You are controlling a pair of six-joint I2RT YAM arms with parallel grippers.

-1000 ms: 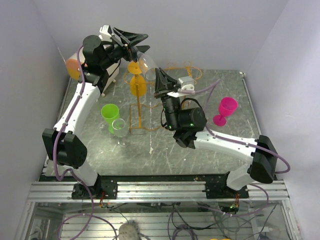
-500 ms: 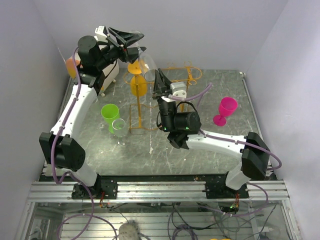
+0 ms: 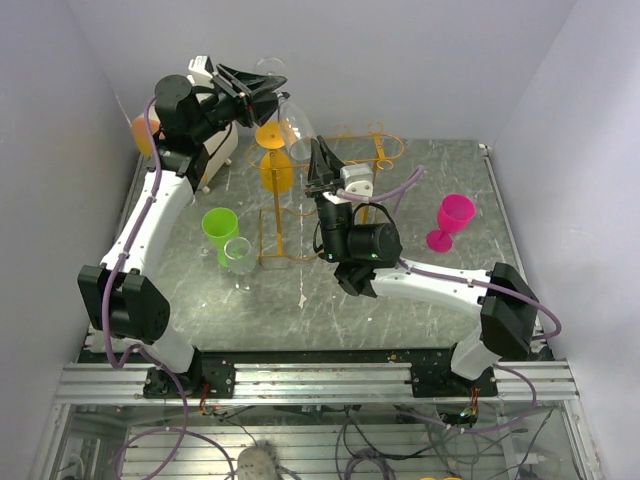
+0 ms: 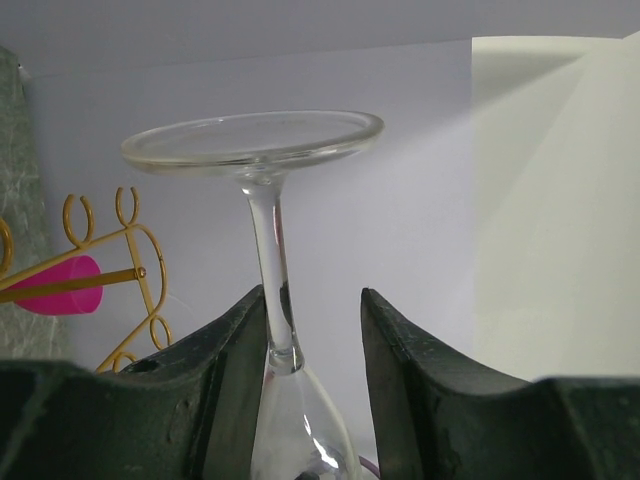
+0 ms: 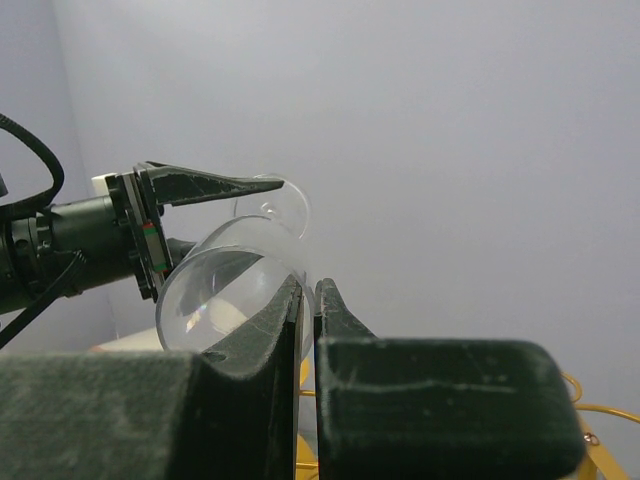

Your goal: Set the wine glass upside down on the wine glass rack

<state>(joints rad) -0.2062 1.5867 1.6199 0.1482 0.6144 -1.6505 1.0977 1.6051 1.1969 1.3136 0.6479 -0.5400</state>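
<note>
A clear wine glass (image 3: 295, 122) hangs tilted in the air above the back of the table, foot up and to the left. My right gripper (image 3: 320, 152) is shut on the rim of its bowl (image 5: 225, 285). My left gripper (image 3: 262, 88) straddles the stem (image 4: 266, 250) just above the bowl. Its jaws stand part open: one finger lies against the stem, the other stays clear of it. The orange-gold wine glass rack (image 3: 272, 215) stands right below, with an orange glass (image 3: 276, 170) hanging on it upside down. The rack's loops (image 4: 140, 262) show in the left wrist view.
A green glass (image 3: 219, 228) and a small clear glass (image 3: 239, 255) stand left of the rack. A pink glass (image 3: 452, 218) stands at the right. An orange object (image 3: 146, 135) and a white holder (image 3: 218, 152) sit at the back left by the wall.
The right arm turned a little in place, then held still. The left gripper shifted a little around the stem, its jaws widening and then narrowing.
</note>
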